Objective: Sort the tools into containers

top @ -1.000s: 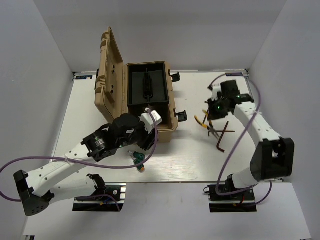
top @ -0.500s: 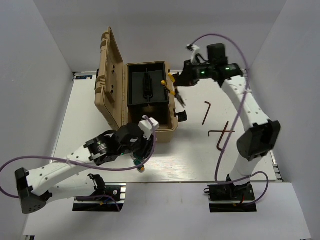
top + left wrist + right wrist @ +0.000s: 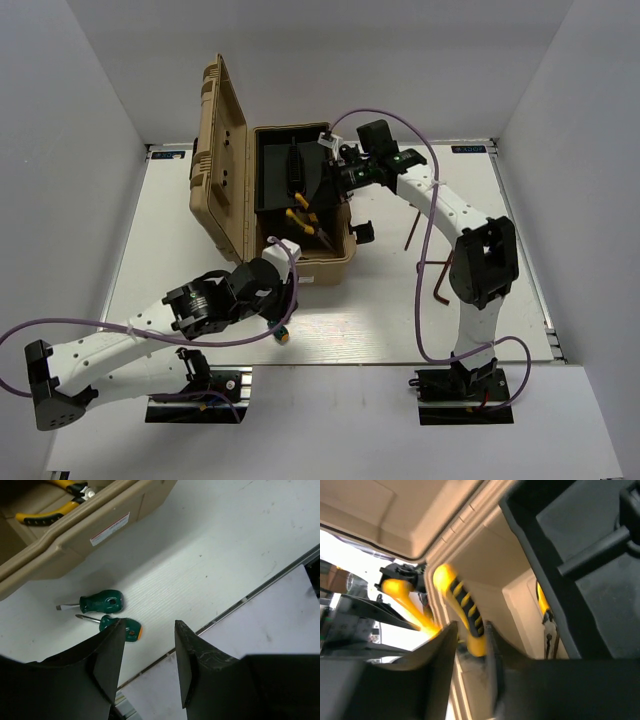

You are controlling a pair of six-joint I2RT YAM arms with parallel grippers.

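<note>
Hanging near the front edge of the counter, the left hand has its fingers apart and empty, just above a flat-tipped screwdriver and an orange-ended screwdriver, both green-handled, lying side by side close to the tan toolbox. The right hand reaches into the open box; a blurred yellow-and-black pliers handle shows between its slightly parted fingers, and whether they grip it I cannot tell. A second pliers lies deeper inside, next to the black tray. Right of the box, a hex key and a second hex key rest on the counter.
</note>
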